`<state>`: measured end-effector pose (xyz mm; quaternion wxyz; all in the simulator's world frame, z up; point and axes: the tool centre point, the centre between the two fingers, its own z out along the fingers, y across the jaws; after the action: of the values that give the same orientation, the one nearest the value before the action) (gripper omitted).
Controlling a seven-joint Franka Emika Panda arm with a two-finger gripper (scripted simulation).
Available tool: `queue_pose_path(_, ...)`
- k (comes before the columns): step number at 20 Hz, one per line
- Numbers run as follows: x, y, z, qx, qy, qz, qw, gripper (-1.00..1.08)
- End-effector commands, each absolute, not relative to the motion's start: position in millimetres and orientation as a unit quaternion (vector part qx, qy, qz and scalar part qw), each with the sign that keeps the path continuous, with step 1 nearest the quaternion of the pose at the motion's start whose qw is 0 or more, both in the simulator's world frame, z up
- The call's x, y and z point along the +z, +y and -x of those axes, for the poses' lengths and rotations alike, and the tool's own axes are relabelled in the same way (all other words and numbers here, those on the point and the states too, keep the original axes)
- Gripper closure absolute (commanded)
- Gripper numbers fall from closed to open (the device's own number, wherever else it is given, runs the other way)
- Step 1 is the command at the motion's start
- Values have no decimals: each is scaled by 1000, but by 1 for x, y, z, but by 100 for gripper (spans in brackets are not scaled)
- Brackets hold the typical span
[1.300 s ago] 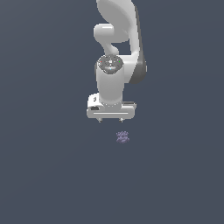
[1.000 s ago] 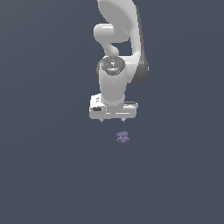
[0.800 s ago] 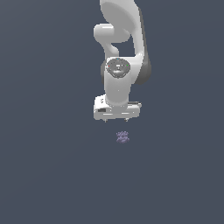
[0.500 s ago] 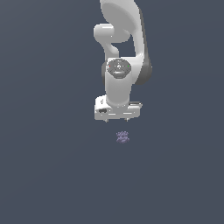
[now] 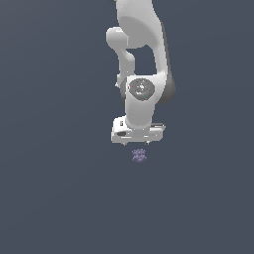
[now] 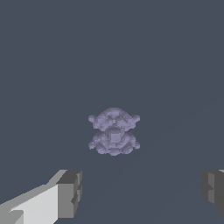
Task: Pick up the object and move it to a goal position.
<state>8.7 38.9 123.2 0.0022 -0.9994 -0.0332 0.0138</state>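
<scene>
The object [image 5: 139, 155] is a tiny lumpy purple-grey blob lying on the dark floor, just below the white hand in the exterior view. In the wrist view the object [image 6: 113, 131] lies ahead of the fingers and between their lines. My gripper [image 5: 138, 142] hangs right above the object, apart from it. It is open and empty: the wrist view shows its two grey fingertips [image 6: 70, 192] far apart with nothing between them.
The white arm [image 5: 141, 54] rises from the hand to the top of the exterior view. The floor [image 5: 59, 188] is a flat dark grey-blue surface with no other things on it.
The hand has moved toward the exterior view's right and come down a little, ending over the object. The object has not moved.
</scene>
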Motion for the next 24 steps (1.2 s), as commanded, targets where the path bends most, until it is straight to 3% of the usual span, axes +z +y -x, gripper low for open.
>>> queue_pose_path(1,112,46,-16,9,-34,999,1,-92)
queue_pose_path(14,91,57,-25,1,-35,999,0,-92)
queue_pose_path(24,48,58,-25,0,-35,999,0,-92)
